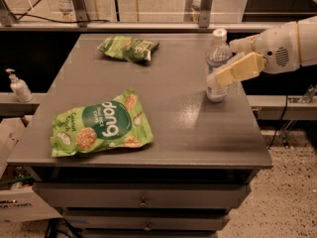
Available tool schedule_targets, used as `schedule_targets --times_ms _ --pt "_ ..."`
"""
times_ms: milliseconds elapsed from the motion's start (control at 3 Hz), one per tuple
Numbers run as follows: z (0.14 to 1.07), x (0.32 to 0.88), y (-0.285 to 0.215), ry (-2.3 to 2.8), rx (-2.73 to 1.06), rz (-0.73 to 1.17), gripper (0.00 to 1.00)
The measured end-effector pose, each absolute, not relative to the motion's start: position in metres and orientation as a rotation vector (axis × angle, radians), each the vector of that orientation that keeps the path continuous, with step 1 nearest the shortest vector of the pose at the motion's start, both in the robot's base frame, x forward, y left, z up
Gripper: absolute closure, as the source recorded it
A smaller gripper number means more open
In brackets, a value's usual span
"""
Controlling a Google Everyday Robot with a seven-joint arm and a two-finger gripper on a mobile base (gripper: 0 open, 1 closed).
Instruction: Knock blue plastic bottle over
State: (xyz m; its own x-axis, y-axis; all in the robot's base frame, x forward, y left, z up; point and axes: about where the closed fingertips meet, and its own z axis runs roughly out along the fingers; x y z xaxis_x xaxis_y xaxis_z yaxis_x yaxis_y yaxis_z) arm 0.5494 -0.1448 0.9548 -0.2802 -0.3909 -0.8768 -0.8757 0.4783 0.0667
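Blue plastic bottle [217, 56] upright; claw [223, 62] touching its right, fingers [238, 69] spread, holding nothing.

Large green bag [101, 128]: you can read the brand "dang" in big white letters on its dark green round patch; from the camera view the word stands upside down.
Small print on that bag: white lines beside the brand, too blurred for you to read.
Far green bag [128, 48]: it carries pale print, none of which you can make out.
Blue plastic bottle [217, 58]: a pale label with dark print, not legible.
Gripper [229, 69]: at the table's right side, lying across the bottle's label and hiding part of its print from you.
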Motion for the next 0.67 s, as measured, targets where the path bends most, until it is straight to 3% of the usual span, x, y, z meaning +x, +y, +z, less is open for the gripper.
schedule_targets --times_ms 667 --pt "0.966 0.523 -0.083 1.902 -1.070 0.801 0.00"
